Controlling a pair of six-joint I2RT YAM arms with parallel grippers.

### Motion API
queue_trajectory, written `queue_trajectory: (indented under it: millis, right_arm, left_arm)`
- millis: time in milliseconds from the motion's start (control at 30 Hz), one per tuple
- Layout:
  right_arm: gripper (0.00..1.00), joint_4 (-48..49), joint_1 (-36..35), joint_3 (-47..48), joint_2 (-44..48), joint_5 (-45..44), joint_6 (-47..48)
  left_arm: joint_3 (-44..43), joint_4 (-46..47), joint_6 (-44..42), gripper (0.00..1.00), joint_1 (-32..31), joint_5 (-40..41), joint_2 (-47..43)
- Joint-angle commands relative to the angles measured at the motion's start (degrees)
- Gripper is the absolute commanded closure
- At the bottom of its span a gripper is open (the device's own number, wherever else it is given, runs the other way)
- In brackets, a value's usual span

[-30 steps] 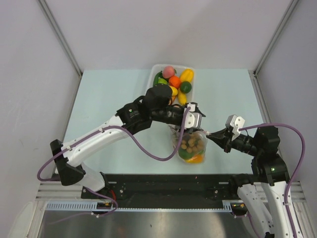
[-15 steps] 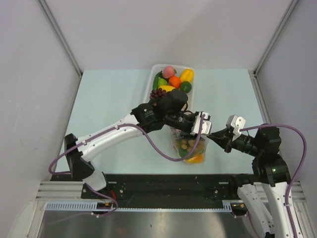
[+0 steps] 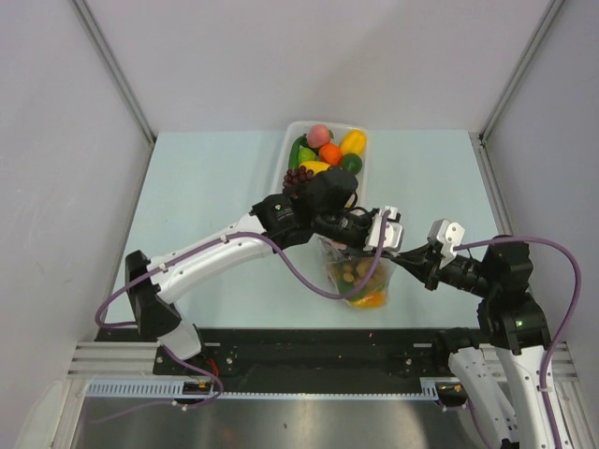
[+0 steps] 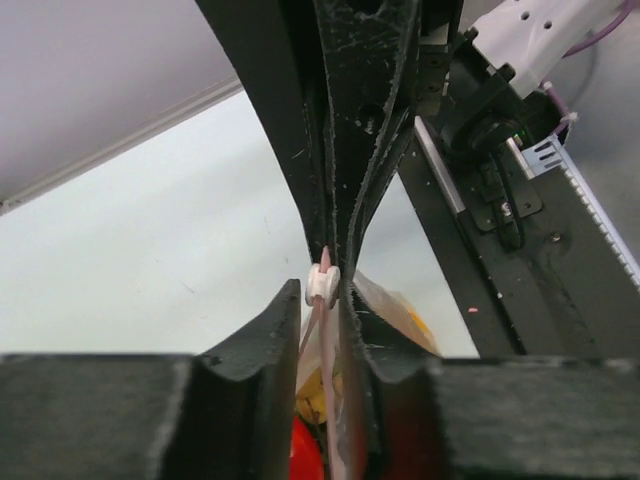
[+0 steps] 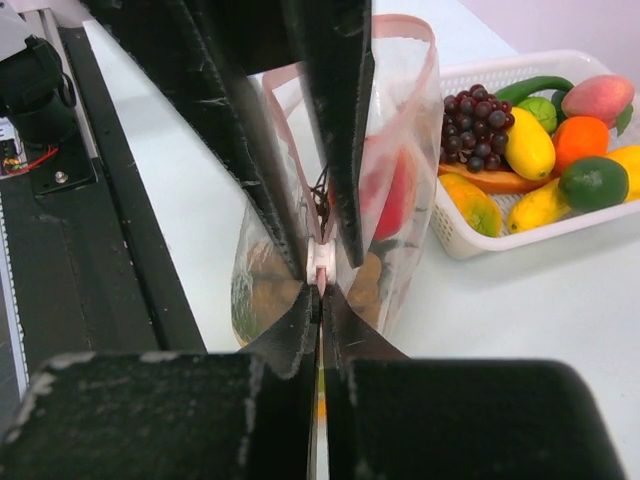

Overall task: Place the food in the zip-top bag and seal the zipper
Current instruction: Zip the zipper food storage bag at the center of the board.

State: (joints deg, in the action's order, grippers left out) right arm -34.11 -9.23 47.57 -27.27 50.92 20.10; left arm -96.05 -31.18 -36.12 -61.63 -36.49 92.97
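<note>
Left end effector (image 4: 320,310) has swung to clear crinkly zip-top bag (image 3: 360,276) standing on pale surface (image 3: 206,187), jaws apart but narrowing astride thin pink-red zipper strip (image 4: 312,325), right end effector (image 5: 320,300) clamping it; sealing prob. imminent.

Bright, even; near fingers (image 5: 180,420) apparently blurred

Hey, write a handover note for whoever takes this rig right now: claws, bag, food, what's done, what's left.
Left claw: straddles the zipper beside a white slider; whether it pinches is unclear.
Right claw: shut on the zipper.
Bag: upright on the table, between both claws, mouth partly open.
Done: bagged food is inside.
Left: tray food lies in the tray; zipper not sealed.
</note>
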Motion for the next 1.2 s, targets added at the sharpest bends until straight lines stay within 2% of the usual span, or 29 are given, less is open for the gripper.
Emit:
queue_trajectory:
  millis: [0, 67, 200, 500, 900, 1167]
  right_arm:
    - [1.0, 0.3, -0.3, 2.8, 1.1, 1.2, 1.1]
    - [1.0, -0.2, -0.3, 2.8, 1.5, 1.1, 1.4]
    - [1.0, -1.6, -0.3, 3.1, 2.2, 1.0, 2.1]
    - [1.0, -0.8, -0.3, 3.6, 2.3, -1.6, 0.6]
    - [1.0, -0.6, -0.2, 5.2, 2.0, -3.8, -0.3]
    - [1.0, -0.8, -0.3, 6.3, 1.5, -5.5, -1.6]
  left_arm:
    - [-1.9, 3.8, 6.2, 0.85, -0.2, -2.3, 0.8]
    - [-0.1, 6.4, 8.2, 1.0, -0.2, -1.9, 0.0]
    - [4.0, 8.5, 8.5, 1.0, 0.0, -0.4, -2.2]
    - [9.7, 3.2, 1.1, 1.0, 3.7, 2.0, -6.1]
    - [15.5, 0.2, -3.6, 1.0, 10.8, 3.5, -11.0]
    - [17.3, -2.6, -8.6, 1.0, 21.1, 4.6, -15.0]
